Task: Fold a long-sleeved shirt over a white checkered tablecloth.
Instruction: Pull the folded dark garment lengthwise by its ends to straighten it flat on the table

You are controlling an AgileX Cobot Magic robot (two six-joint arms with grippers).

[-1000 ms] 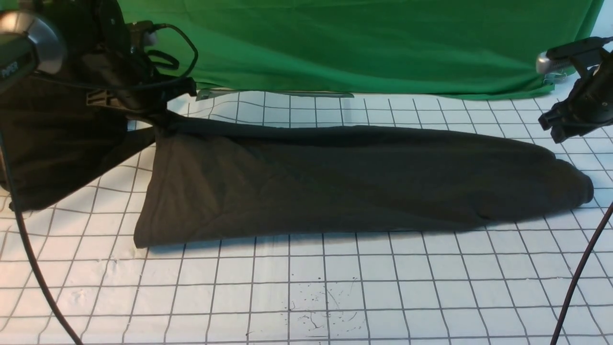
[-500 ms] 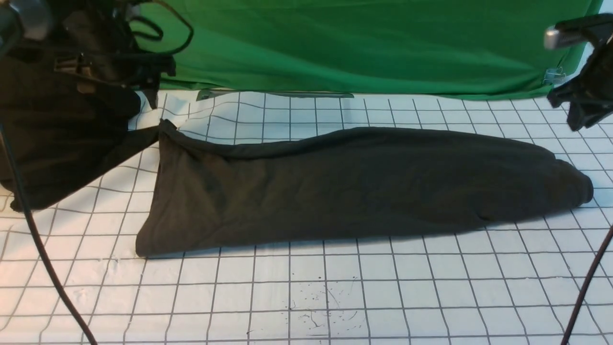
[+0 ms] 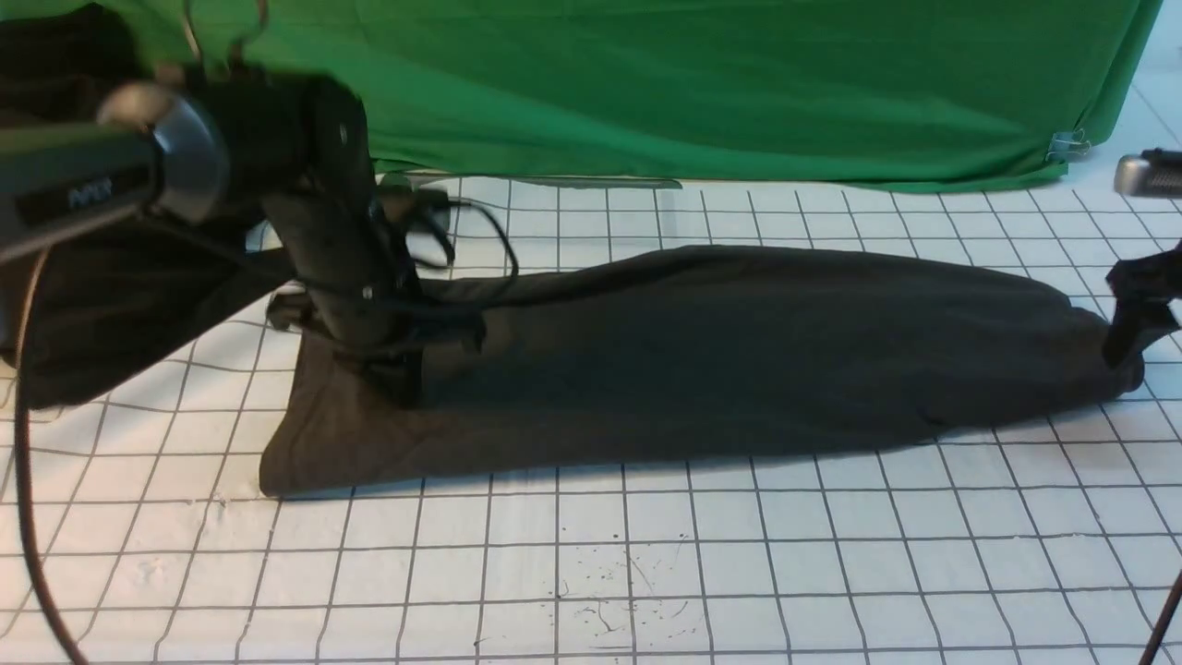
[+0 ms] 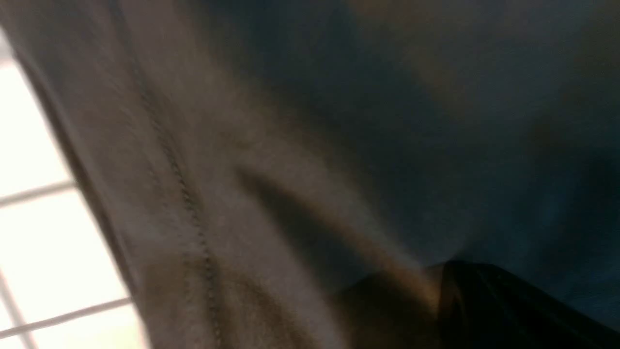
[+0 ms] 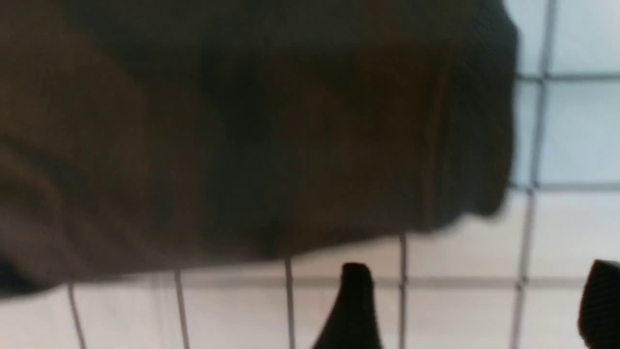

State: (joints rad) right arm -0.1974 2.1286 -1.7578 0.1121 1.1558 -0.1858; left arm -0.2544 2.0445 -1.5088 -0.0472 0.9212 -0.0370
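Note:
The long-sleeved shirt (image 3: 739,351), dark charcoal, lies folded into a long band across the white checkered tablecloth (image 3: 646,554). My left gripper (image 3: 388,379) points down onto the shirt's left part. In the left wrist view a crease of the shirt (image 4: 242,145) runs into a dark fingertip (image 4: 484,305), and the jaws are shut on that cloth. My right gripper (image 3: 1138,309) hangs at the shirt's right end. The right wrist view shows this gripper (image 5: 477,310) open over bare tablecloth (image 5: 571,228), just short of the shirt's ribbed end (image 5: 474,121).
A blacker garment (image 3: 92,305) lies at the far left under the left arm. The plain green cloth (image 3: 739,83) hangs along the back, held by a clip (image 3: 1067,145). Cables trail at the left and right edges. Black specks (image 3: 619,591) mark the front of the tablecloth.
The left gripper let go of the raised back-left corner, which dropped flat, then came down onto the shirt's left part and shut. The right gripper descended to the shirt's right end.

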